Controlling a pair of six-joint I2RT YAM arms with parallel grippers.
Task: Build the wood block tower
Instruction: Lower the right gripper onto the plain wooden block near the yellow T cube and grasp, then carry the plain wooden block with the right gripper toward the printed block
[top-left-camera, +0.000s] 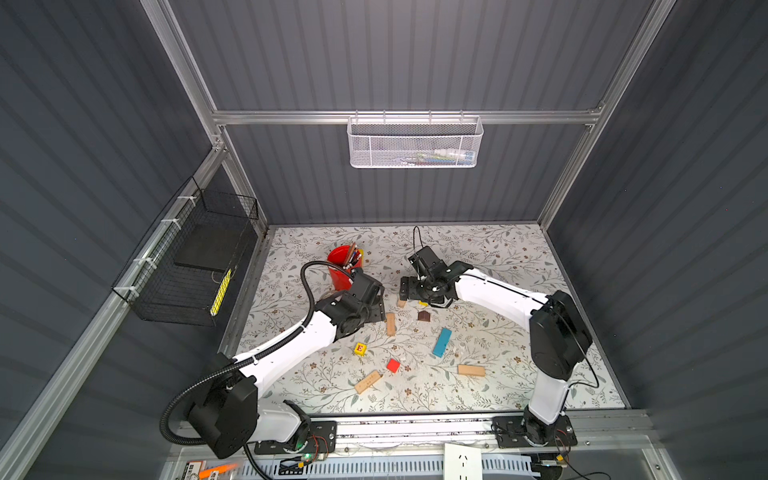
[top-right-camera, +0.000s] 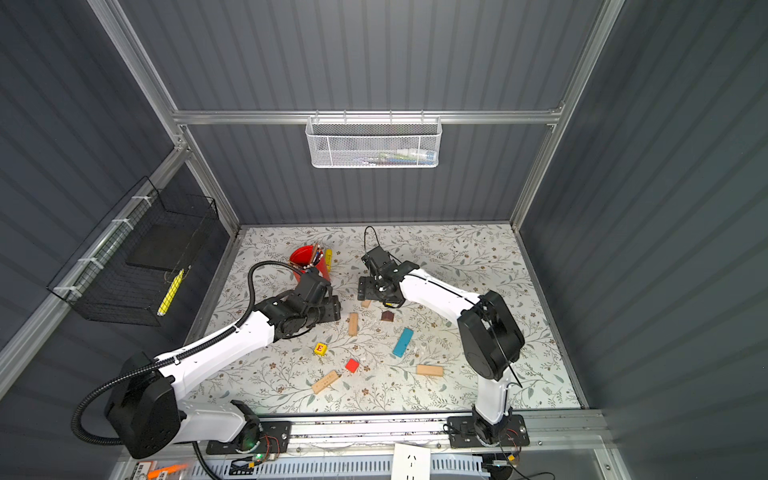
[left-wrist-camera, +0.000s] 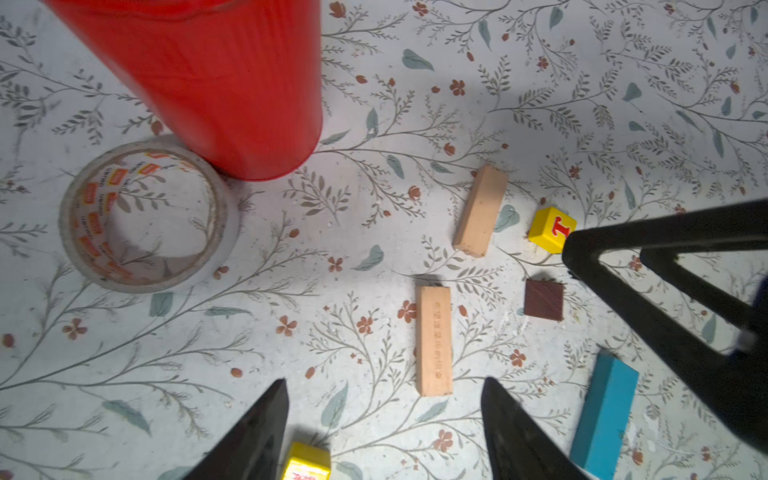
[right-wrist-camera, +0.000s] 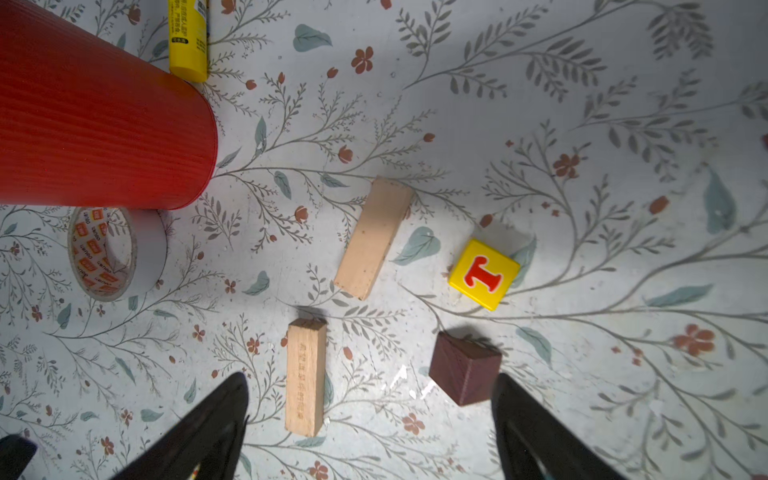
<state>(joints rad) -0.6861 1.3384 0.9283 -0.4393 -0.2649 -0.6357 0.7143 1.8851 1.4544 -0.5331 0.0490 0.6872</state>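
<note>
The left gripper (left-wrist-camera: 385, 380) hangs spread and empty, and so does the right gripper (right-wrist-camera: 372, 376), both near the red cup (top-left-camera: 340, 270). The wood blocks (top-right-camera: 353, 324) lie singly on the table (top-left-camera: 498, 257), none stacked. There are four tan planks: two near the cup (right-wrist-camera: 372, 239) (right-wrist-camera: 305, 376) and two well away from it (top-left-camera: 368, 381) (top-left-camera: 471, 370). There is one blue plank (top-left-camera: 441, 342). Of the two yellow cubes, one reads "T" (right-wrist-camera: 484, 274) and one "E" (top-left-camera: 360, 349). One red cube (top-left-camera: 393, 365) and one brown roof piece (right-wrist-camera: 463, 370) complete the set. One tape roll (left-wrist-camera: 147, 216) sits just beside the cup, its print unreadable.
</note>
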